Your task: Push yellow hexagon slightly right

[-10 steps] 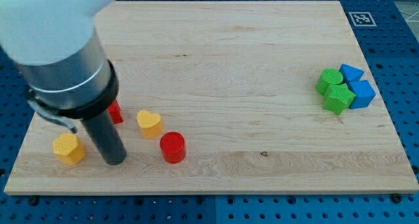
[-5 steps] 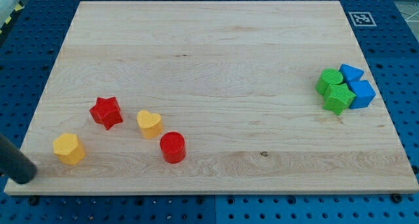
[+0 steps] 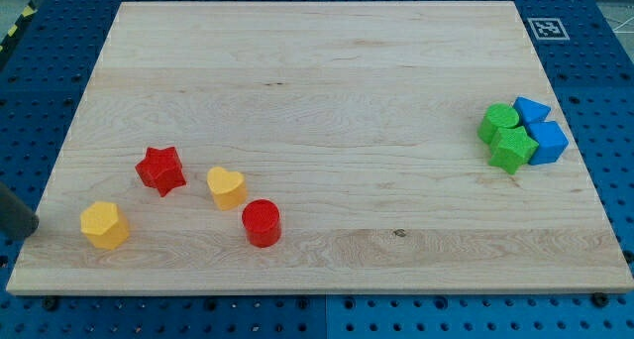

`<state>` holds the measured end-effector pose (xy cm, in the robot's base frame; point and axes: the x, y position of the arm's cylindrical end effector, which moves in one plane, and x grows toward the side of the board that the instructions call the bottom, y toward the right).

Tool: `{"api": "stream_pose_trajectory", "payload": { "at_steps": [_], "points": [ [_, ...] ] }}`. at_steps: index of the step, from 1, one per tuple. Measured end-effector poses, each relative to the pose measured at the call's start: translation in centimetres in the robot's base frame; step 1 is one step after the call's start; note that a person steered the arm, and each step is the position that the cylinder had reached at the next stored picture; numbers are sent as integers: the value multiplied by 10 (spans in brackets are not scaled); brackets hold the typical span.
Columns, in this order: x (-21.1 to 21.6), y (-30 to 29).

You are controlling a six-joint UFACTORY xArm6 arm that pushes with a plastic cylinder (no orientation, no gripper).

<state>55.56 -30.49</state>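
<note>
The yellow hexagon [image 3: 104, 225] lies near the board's bottom left corner. My tip [image 3: 30, 227] shows as a dark rod end at the view's left edge, on the board's left rim, a short way left of the yellow hexagon and not touching it. A red star [image 3: 160, 169] lies up and right of the hexagon. A yellow heart [image 3: 227, 187] and a red cylinder [image 3: 262, 223] lie further right.
A tight cluster at the right side holds a green cylinder [image 3: 498, 122], a green star [image 3: 513, 150], a blue block [image 3: 532, 111] and a blue cube [image 3: 548, 142]. The wooden board [image 3: 327, 71] sits on a blue pegboard. A marker tag [image 3: 544, 28] is at top right.
The arm swung from over the blocks to the view's left edge. My tip went from right of the yellow hexagon to its left, then a little upward. No block moved.
</note>
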Motion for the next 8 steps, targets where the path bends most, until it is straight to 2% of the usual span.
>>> {"api": "stream_pose_trajectory", "payload": {
  "at_steps": [1, 2, 5, 8],
  "points": [
    [-19, 1],
    [-17, 5],
    [11, 76],
    [36, 108]
  ]
}}
